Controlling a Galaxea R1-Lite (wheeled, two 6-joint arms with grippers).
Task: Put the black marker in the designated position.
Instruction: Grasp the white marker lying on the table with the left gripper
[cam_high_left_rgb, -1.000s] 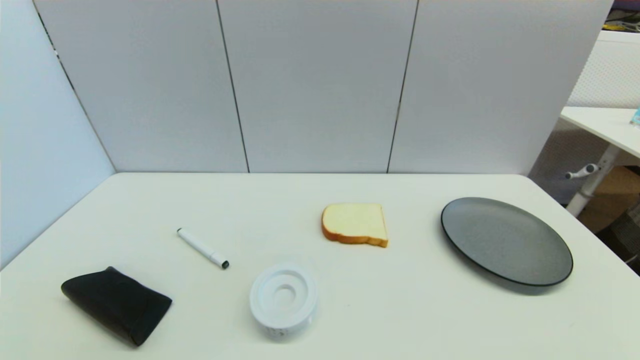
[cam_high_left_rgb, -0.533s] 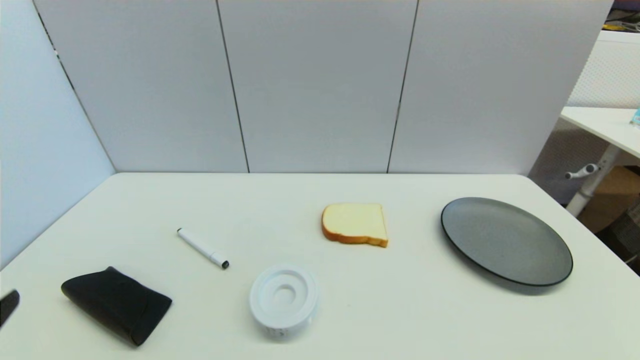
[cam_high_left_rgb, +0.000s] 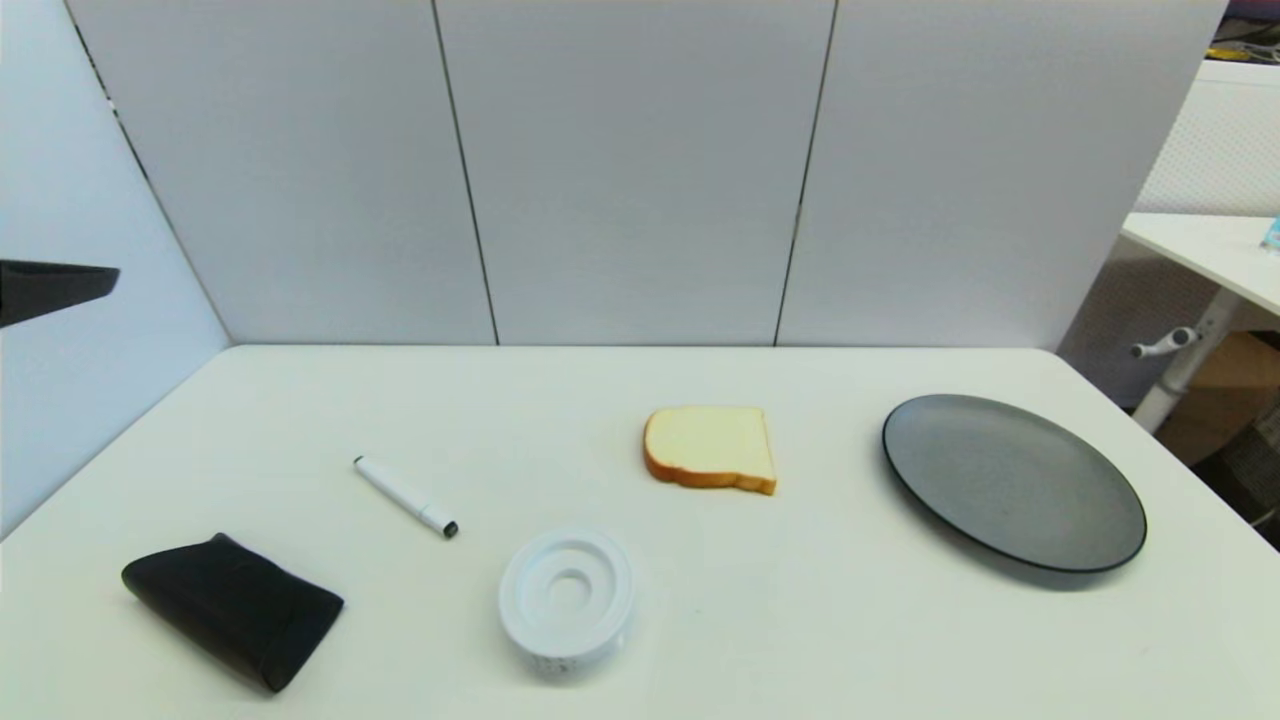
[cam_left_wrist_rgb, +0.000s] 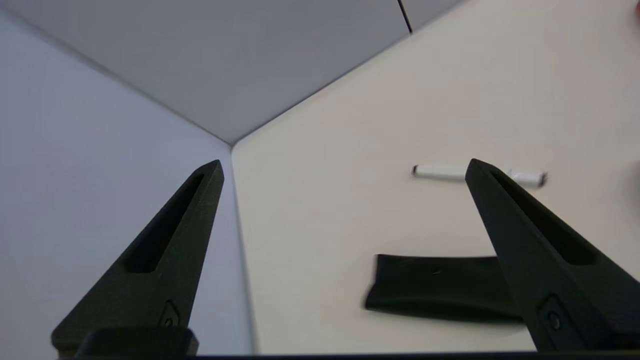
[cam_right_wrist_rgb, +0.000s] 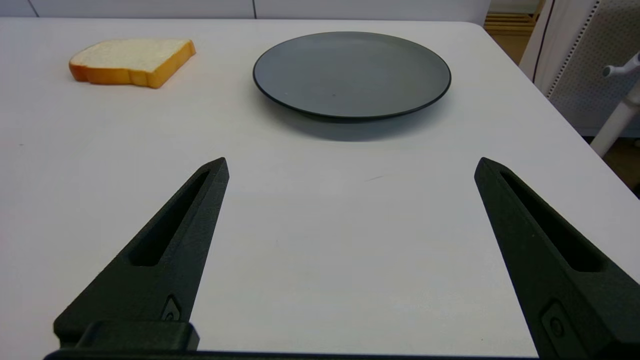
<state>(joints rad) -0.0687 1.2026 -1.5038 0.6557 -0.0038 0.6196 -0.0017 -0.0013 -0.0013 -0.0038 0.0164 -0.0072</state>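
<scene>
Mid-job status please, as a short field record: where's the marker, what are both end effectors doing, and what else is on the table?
black marker: lying flat on the table, untouched, between the black pouch and the white ring-shaped object
left end effector: open, raised at the table's left edge, empty; one finger shows in the head view
right end effector: open, empty, low over bare table before the dark grey plate
other items: bread slice, dark grey plate
task state: marker not yet picked up
</scene>
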